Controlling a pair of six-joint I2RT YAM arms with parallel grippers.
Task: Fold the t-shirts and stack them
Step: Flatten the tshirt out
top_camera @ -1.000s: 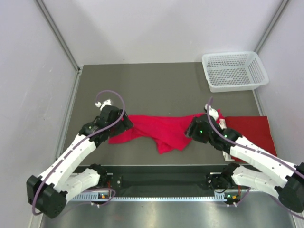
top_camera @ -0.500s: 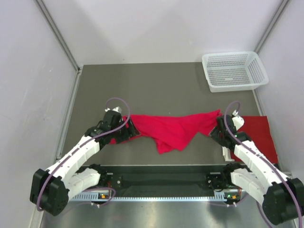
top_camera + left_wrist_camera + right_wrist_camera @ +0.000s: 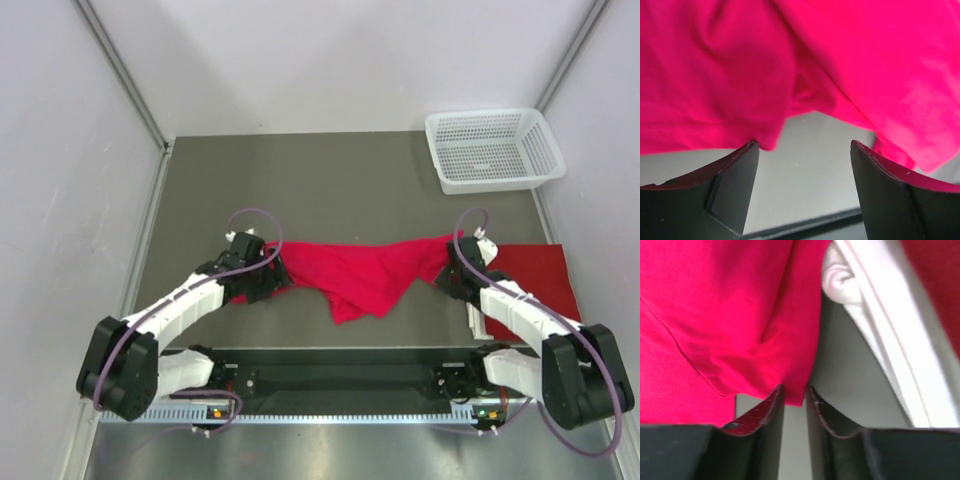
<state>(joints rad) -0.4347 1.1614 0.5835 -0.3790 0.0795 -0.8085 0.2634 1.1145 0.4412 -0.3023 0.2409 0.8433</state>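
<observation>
**T-shirt (image 3: 350, 270) stretched across a grey table between two grippers**

Closed in on three sides by plain white walls (image 3: 330, 60), with metal strips running down the two back corners. Floored by a matt grey table (image 3: 330, 190), edged on the near side by a dark rail (image 3: 340, 378) that carries both arm bases.

Across the middle of that surface: bright red and rumpled, pulled left to right into a long band, one loose flap drooping toward the rail.

Just right of the band, close to the right wall: a folded red t-shirt (image 3: 535, 275), darker in tone, lying flat and square on the table.

In the far right corner: a white plastic mesh basket (image 3: 493, 148), upright, close to the right wall, well apart from both shirts.

At the band's left end: the left gripper (image 3: 805, 145), low over the table, fingers spread wide. Cloth edge brushing the tip of one finger, nothing clamped, grey surface showing through the gap.

At the band's right end: the right gripper (image 3: 795, 390), fingers drawn almost together, pinching a hanging fold of the bright shirt's edge between the tips.
</observation>
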